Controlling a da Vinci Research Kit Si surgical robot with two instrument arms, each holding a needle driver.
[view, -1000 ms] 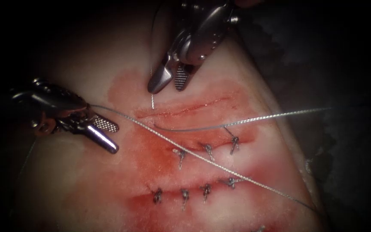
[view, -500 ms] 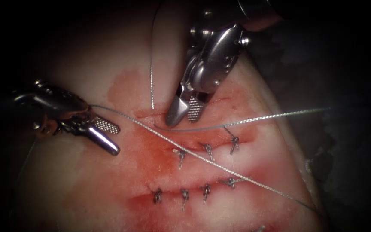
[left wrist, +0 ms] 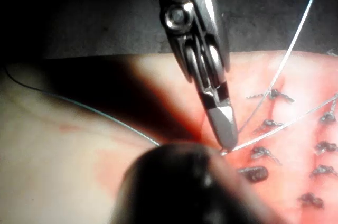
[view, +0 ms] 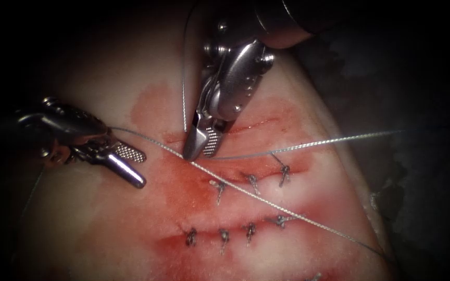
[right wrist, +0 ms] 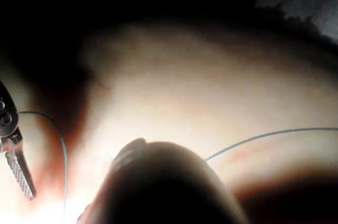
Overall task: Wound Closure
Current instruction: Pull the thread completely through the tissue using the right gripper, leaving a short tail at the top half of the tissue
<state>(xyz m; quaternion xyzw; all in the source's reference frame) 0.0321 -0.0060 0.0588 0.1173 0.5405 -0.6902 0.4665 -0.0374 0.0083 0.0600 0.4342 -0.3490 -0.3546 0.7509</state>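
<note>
Red-stained tissue [view: 131, 218] bears 7 stitches [view: 250, 231]; right tool [view: 200, 148] slightly parted at thread [view: 298, 147], left tool [view: 131, 164] open, empty.

Thread lies on the red-stained tissue [view: 131, 229] beside the open cut [view: 235, 130], crossing diagonally.

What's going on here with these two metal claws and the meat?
Two robot arms are practising stitching a cut in pork belly. The right gripper reaches down with jaws slightly apart to where two strands of thread cross on the tissue; whether it grips one I cannot tell. The left gripper, left of the cut, is open and holds nothing. Two rows of finished knots lie below, among red fluid. I cannot make out the needle.
</note>
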